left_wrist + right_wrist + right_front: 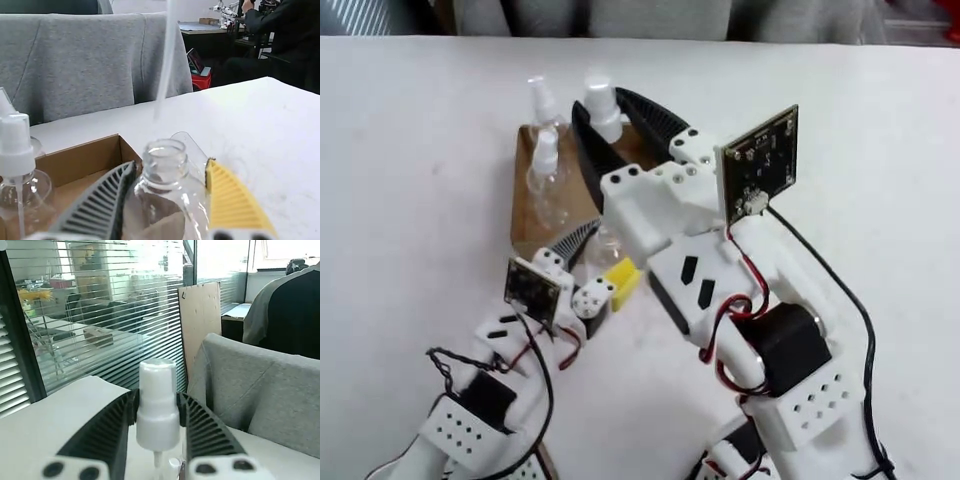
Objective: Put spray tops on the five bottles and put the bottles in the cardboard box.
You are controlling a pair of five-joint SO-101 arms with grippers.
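- High view: brown cardboard box (525, 225), capped clear bottles (548, 178) standing inside.
- Left pincer (170, 167): clamped on uncapped clear bottle (165, 152).
- Right pincer (157, 396): gripping white spray top (157, 426).

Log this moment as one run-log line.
left gripper: shut on uncapped clear plastic bottle beside brown cardboard box | right gripper: shut on white spray top, tube above bottle neck | top: not yet on

no legible text, labels, numbers or signs on anything
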